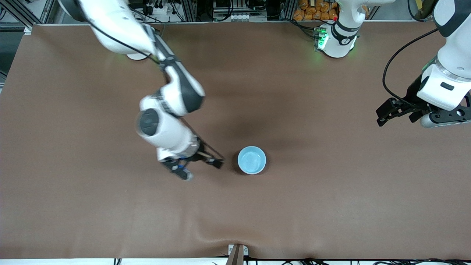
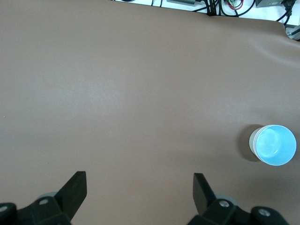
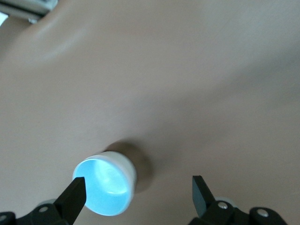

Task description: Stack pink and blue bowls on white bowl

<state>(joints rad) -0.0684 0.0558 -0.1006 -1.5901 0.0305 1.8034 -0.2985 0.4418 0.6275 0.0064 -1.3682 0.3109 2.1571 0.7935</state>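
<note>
My right jaws [image 1: 200, 166] hang well above the desk [image 1: 73, 206], spread wide and gripping nothing. Below them, toward the left arm's end, the blue bowl [image 1: 251, 159] tops a single stack; a pale wall shows under its rim, though I cannot tell the pink bowl from the white one. I judge the stack done, so my best move is to lift straight up and away without brushing it. My left jaws [image 1: 399, 112] wait over bare desk, well apart, also wide and empty.

Brown table mat [image 1: 331, 191], wrinkled edge.
</note>
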